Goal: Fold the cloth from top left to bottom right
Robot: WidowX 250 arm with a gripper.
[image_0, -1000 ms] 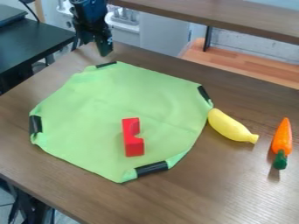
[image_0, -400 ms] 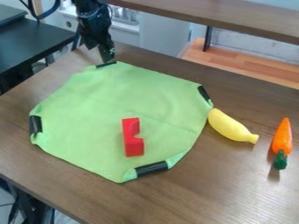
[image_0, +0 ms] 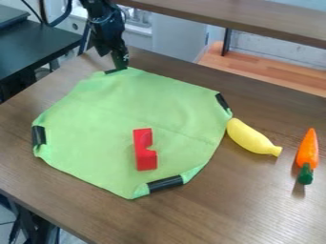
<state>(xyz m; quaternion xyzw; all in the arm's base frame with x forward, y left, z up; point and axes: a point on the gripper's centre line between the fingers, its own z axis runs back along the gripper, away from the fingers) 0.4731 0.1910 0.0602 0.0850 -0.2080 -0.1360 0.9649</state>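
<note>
Looking from near, we see the table [image_0: 255, 214], then the green cloth [image_0: 121, 107] spread unfolded, with the red block [image_0: 146, 159] upon it. At its far corner is the gripper [image_0: 119, 61]; whether it grips, we cannot tell. The whole fold is left.

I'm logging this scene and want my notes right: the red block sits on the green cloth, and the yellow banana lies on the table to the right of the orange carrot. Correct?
Not quite: in the camera view the banana lies to the left of the carrot, not to its right. The rest of your statement stands.
</note>
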